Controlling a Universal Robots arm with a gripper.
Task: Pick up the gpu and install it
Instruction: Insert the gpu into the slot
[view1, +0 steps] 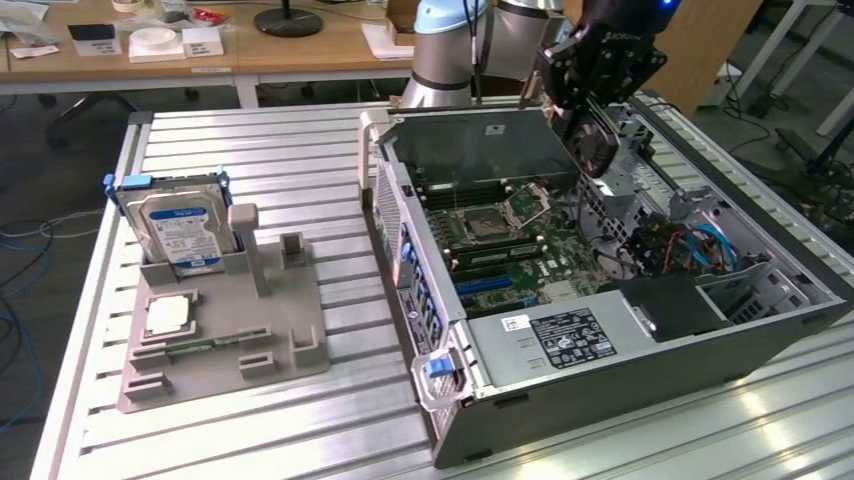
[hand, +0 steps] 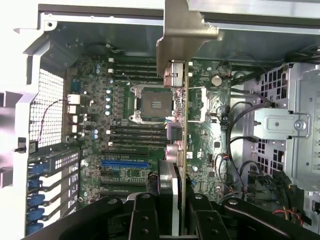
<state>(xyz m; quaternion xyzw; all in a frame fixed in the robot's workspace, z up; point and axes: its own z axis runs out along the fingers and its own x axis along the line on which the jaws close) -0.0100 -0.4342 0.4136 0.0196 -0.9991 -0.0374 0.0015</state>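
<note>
My gripper hangs above the far end of the open computer case and is shut on the gpu, a dark card held on edge over the case's interior. In the wrist view the gpu runs edge-on away from the gripper, with its silvery metal end farthest from the black fingers. Beneath it lies the green motherboard with its processor socket and a blue slot. The card floats clear above the board.
A silver hard drive with a blue-white label stands in a grey holder at the exterior view's left, with a processor chip and a green memory stick. The case holds a power supply, cables and a drive cage.
</note>
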